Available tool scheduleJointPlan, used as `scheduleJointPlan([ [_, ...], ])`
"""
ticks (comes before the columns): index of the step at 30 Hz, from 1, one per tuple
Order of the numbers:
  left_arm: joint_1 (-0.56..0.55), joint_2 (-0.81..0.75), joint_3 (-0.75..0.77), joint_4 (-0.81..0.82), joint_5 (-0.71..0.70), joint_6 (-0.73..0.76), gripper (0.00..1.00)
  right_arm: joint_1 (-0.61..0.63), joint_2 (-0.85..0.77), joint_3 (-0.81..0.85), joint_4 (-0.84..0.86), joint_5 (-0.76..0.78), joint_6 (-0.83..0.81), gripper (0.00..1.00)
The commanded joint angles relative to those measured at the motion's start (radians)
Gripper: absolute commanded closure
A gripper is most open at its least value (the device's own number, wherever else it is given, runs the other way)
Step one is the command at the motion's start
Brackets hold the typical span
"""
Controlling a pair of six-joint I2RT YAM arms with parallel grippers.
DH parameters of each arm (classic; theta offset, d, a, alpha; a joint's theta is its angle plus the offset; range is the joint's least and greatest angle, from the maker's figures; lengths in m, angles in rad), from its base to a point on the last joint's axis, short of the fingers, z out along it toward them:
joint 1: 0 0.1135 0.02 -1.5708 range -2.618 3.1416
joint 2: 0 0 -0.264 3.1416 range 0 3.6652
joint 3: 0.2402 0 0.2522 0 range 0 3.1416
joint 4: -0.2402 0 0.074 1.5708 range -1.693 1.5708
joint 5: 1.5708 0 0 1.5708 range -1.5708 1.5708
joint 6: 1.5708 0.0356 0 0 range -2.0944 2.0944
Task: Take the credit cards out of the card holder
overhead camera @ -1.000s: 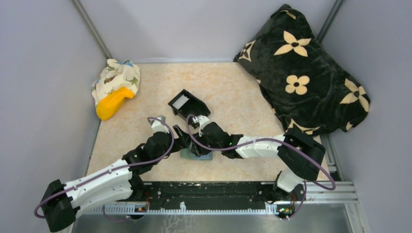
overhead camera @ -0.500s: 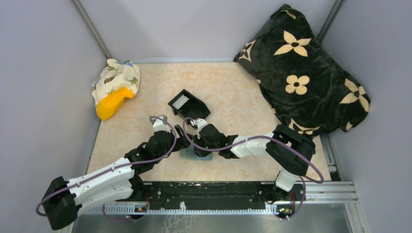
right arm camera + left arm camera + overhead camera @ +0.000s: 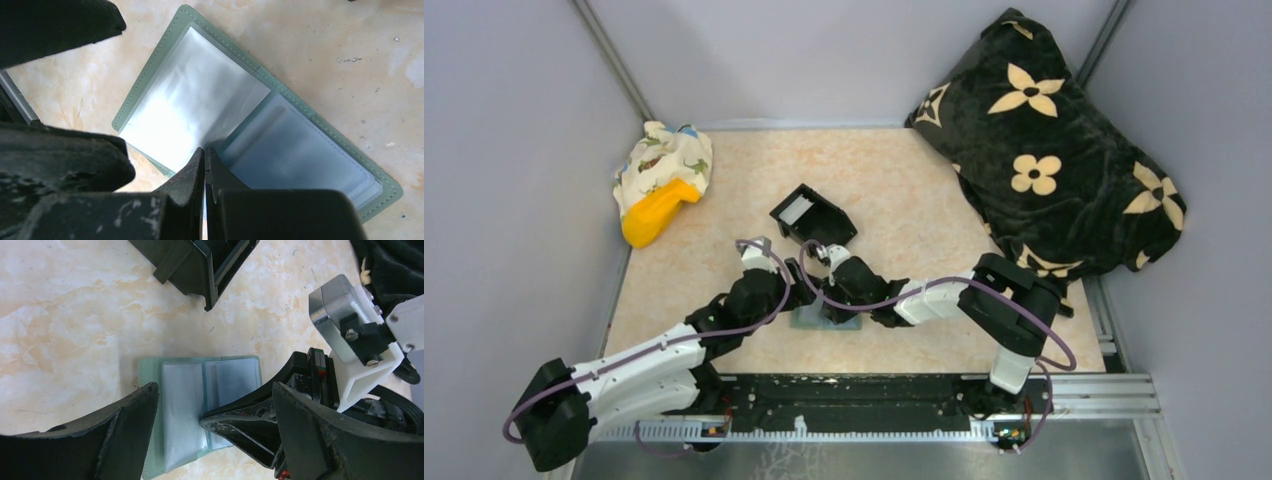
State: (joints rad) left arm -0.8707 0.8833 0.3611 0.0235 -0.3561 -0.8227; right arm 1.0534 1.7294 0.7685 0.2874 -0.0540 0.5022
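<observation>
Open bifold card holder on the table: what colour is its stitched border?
Sage green; the card holder shows best in the right wrist view.

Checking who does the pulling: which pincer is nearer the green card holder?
Right. The right pincer is shut, its tips on the card holder at its middle fold. The left pincer is open and hangs above the holder, not touching it.

The counter (image 3: pixel 904 180) is overlooked from above and behind; the card holder (image 3: pixel 210 380) is shared closely by both downward-facing wrist views.
</observation>
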Motion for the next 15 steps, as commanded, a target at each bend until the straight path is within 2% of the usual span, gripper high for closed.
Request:
scheduleJointPlan([
  [1,-0.029,-0.006,-0.026,0.355,0.285,-0.029,0.09,0.014,0.042,0.03,0.069,-0.034,-0.006,1.0],
  [11,-0.029,0.117,-0.118,0.539,0.402,-0.127,0.1,0.014,0.029,0.016,0.073,-0.019,0.005,1.0],
  [15,-0.027,0.145,-0.122,0.527,0.402,-0.147,0.09,0.014,0.023,0.008,0.078,-0.015,0.011,1.0],
])
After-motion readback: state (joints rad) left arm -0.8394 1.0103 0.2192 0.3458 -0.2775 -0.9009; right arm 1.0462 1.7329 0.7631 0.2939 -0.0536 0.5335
